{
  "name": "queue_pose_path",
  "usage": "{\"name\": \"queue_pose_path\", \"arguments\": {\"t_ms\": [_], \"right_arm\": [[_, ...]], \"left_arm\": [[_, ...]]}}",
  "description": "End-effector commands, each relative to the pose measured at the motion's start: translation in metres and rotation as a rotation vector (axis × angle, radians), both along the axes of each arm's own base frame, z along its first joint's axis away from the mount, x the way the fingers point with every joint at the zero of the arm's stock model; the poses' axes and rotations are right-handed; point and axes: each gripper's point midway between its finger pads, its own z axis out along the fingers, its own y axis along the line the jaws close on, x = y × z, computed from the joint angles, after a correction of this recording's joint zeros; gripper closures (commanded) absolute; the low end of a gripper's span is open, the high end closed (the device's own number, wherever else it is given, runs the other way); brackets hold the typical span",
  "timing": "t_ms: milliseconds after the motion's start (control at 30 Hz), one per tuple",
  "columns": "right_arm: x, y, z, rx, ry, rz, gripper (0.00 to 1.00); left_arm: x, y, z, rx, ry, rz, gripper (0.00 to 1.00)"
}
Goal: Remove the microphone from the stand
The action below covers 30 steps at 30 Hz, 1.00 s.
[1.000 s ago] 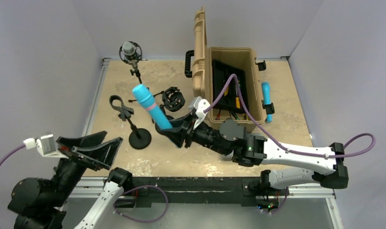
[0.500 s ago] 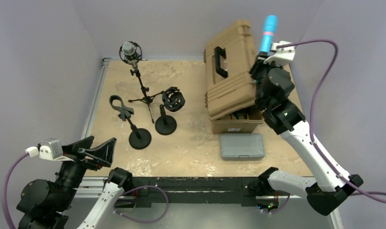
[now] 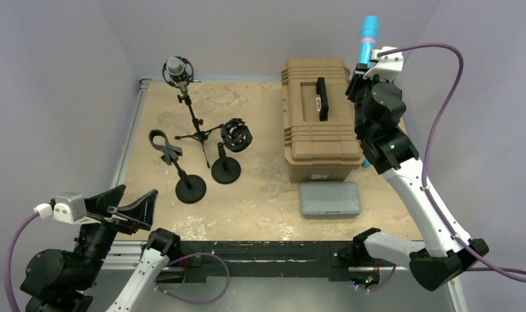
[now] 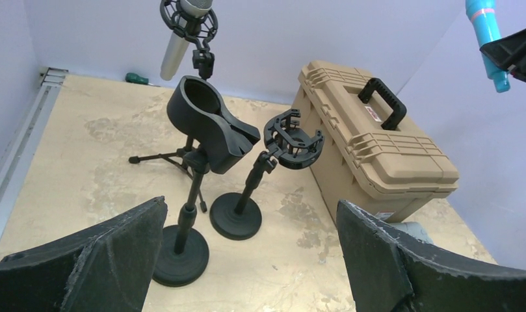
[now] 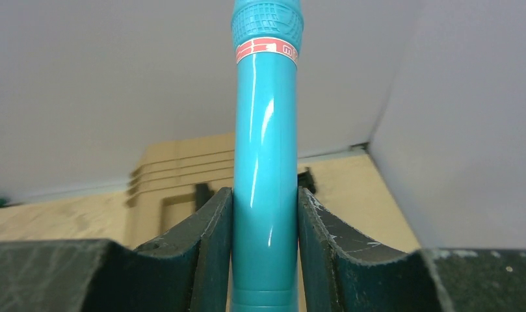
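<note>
Teal microphone [image 3: 368, 32] clamped upright in right jaws; tan case [image 3: 312, 133] now shut (lid earlier ajar); left jaws open.

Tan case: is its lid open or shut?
Shut. The tan case has its lid down flat, handle on top.

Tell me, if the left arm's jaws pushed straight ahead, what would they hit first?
Probably the empty clip stand, which is nearest between the open jaws. The shock-mount stand sits just beyond it. Depth is hard to judge.
</note>
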Motion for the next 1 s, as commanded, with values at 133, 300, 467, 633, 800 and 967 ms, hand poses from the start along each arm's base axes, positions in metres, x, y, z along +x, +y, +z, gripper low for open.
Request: {"name": "queue_pose_path", "arguments": {"t_ms": [133, 300, 467, 633, 800, 967], "right_arm": [[0.033, -0.123, -0.031, -0.151, 0.096, -0.403, 1.00], [0.069, -0.189, -0.087, -0.139, 0.210, -0.487, 1.00], [0.100, -0.228, -0.192, -0.173, 0.439, -0.496, 1.00], [0.114, -0.226, -0.274, -0.266, 0.623, -0.397, 1.00], [0.108, -0.229, -0.334, -0.301, 0.738, -0.328, 1.00], [0.106, -0.220, -0.369, -0.282, 0.800, -0.232, 1.00]], "left_arm": [[0.000, -0.008, 0.005, 0.009, -0.035, -0.047, 0.00], [-0.004, -0.008, 0.002, 0.000, -0.038, -0.055, 0.00], [-0.011, -0.006, 0.000, 0.016, -0.034, -0.059, 0.00], [-0.016, 0.000, -0.006, 0.025, -0.028, -0.041, 0.00], [-0.016, 0.000, -0.013, 0.033, -0.004, -0.038, 0.00], [-0.015, 0.000, -0.014, 0.025, -0.003, -0.034, 0.00]]}}
